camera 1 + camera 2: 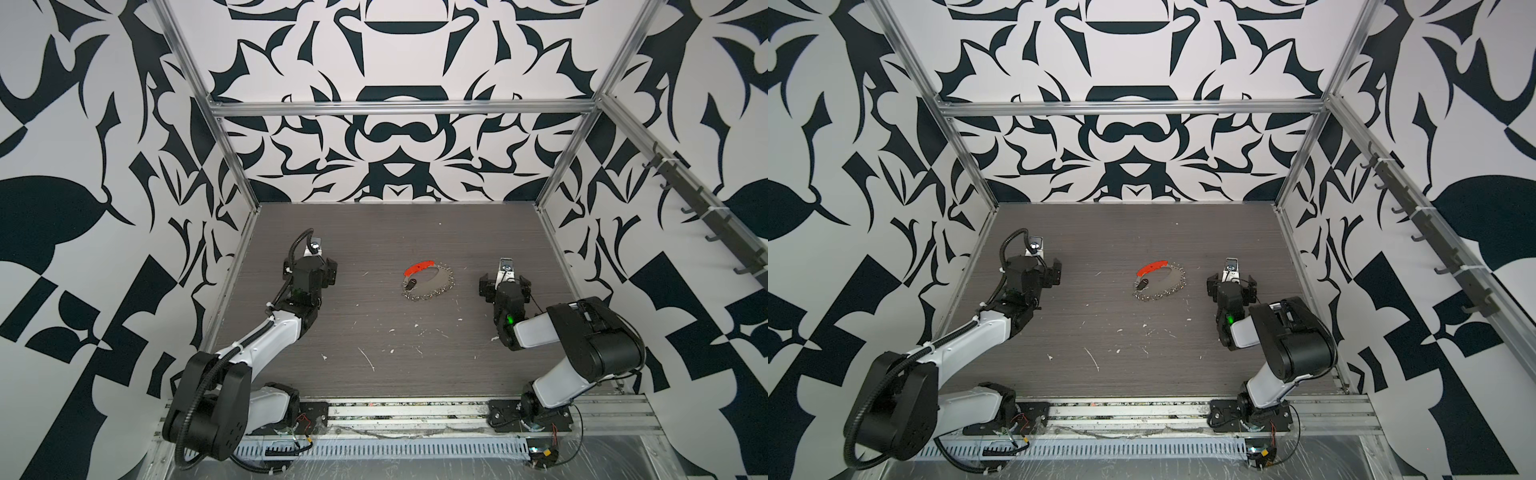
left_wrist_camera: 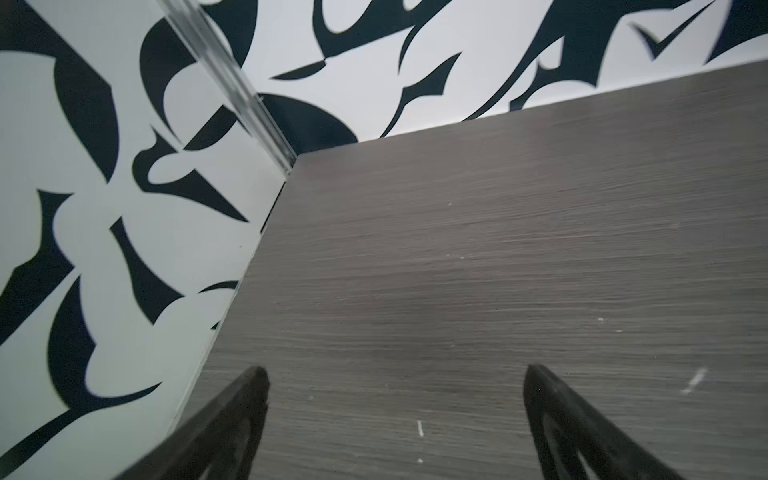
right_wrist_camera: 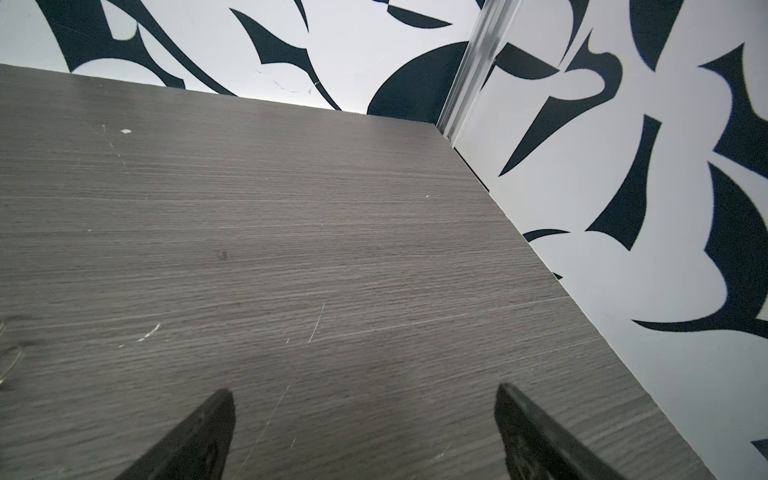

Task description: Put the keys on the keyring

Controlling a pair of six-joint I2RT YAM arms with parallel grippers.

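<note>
Left jaws, right jaws: spread wide, apparently gripping nothing.

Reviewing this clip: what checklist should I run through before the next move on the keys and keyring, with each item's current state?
1. The left gripper is open with nothing between its jaws: ok.
2. The right gripper is open with nothing between its jaws: ok.
3. The keys are in plain view on the table, between the two arms: ok.
4. The keys are threaded on the keyring: cannot tell; they lie close together and are too small to tell in both top views.
5. Both grippers are apart from the chain: ok.
</note>
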